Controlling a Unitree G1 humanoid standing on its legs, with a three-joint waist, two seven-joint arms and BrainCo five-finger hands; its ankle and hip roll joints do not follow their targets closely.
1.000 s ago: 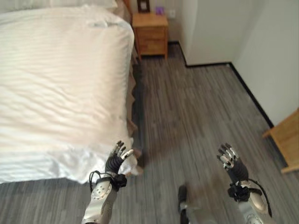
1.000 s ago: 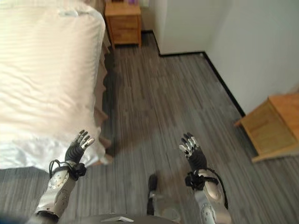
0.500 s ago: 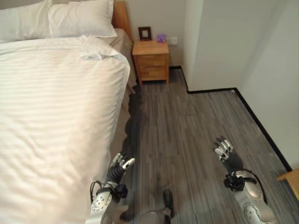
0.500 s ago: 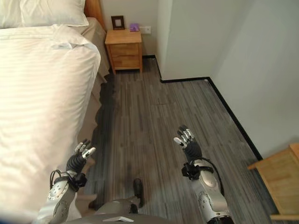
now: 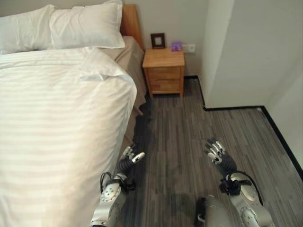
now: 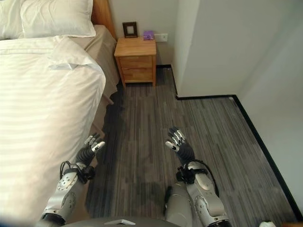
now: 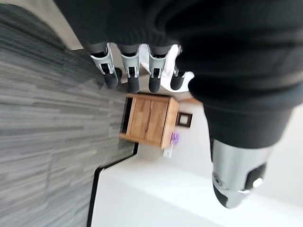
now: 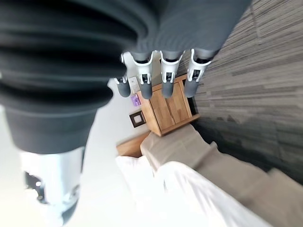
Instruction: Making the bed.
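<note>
The bed (image 5: pixel 124 56) takes up the left side, covered by a white striped duvet (image 5: pixel 52 123) with a folded-over corner near the head. Two white pillows (image 5: pixel 85 23) lie against the wooden headboard. My left hand (image 5: pixel 128 161) hovers beside the duvet's hanging edge, fingers straight, holding nothing. My right hand (image 5: pixel 218 155) is raised over the grey floor, fingers spread and empty. In the wrist views both hands' fingers (image 7: pixel 130 71) (image 8: pixel 163 71) point towards the nightstand.
A wooden nightstand (image 5: pixel 164 66) with a small picture frame (image 5: pixel 157 40) and a purple object (image 5: pixel 176 46) stands at the bed's head. A white wall corner (image 5: pixel 218 56) juts out on the right. Grey plank floor (image 5: pixel 184 127) runs alongside the bed.
The camera has moved up along the bed, so the pillows and nightstand come nearer. Both hands stay open and empty, carried forward with the view.
</note>
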